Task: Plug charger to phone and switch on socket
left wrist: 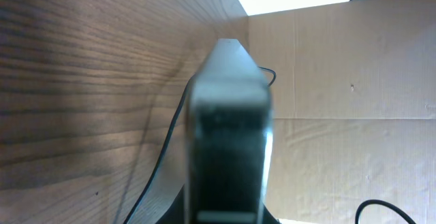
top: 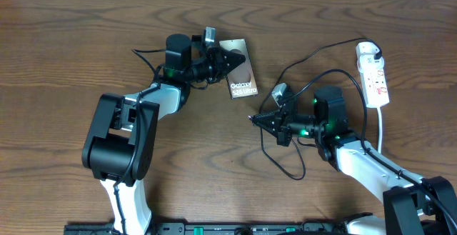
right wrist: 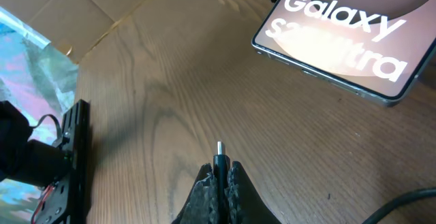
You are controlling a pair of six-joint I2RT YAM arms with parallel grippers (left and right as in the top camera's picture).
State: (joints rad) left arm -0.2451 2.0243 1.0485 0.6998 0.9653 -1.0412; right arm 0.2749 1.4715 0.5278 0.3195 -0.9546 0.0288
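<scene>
The phone (top: pixel 241 74) is held tilted in the air above the table's middle back, its white Galaxy lettering facing up. My left gripper (top: pixel 227 58) is shut on its far end. The left wrist view shows the phone (left wrist: pixel 228 129) edge-on between the jaws. My right gripper (top: pixel 255 118) sits a little in front and to the right of the phone, pointing left. It is shut on the charger plug (right wrist: pixel 219 161), whose metal tip sticks out past the fingers. The phone (right wrist: pixel 340 40) lies ahead and to the right of that tip, apart from it. The black charger cable (top: pixel 315 52) runs to the white socket (top: pixel 373 74) at the right.
Loose loops of black cable (top: pixel 293 176) lie on the wood around the right arm. The socket's white lead (top: pixel 383 124) trails toward the front. Cardboard (left wrist: pixel 340 81) stands beyond the table's far edge. A black bar (right wrist: pixel 75 156) runs along the left in the right wrist view.
</scene>
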